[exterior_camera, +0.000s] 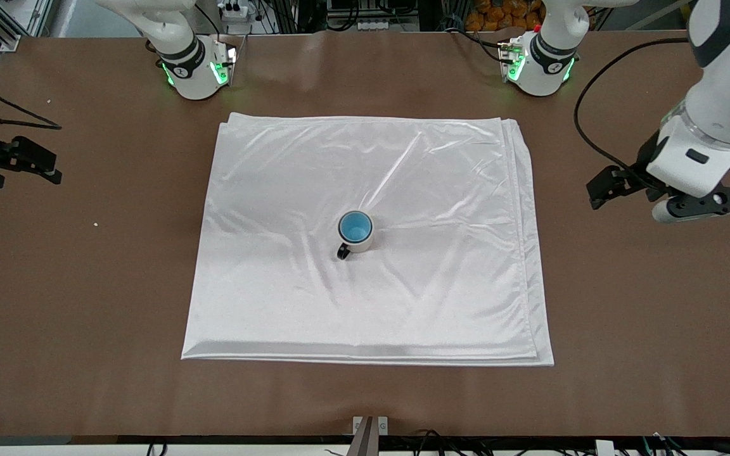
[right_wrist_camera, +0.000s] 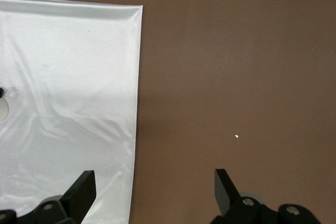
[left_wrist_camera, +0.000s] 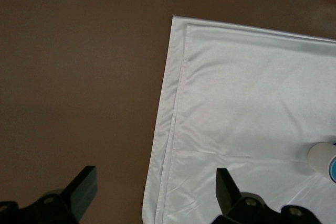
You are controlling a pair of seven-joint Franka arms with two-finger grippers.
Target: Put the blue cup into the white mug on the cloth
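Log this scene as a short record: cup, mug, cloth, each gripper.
blue cup: inside the white mug, upright
white mug: on the cloth, near its middle, dark handle toward the front camera
cloth: spread flat on the table
left gripper: open, empty, over the cloth's edge
right gripper: open, empty, over the cloth's edge

No legible text, label, brand, number or sign is shown in any view. A small dark mark is seen on each arm base at the top of the front view, but neither mark can be read.
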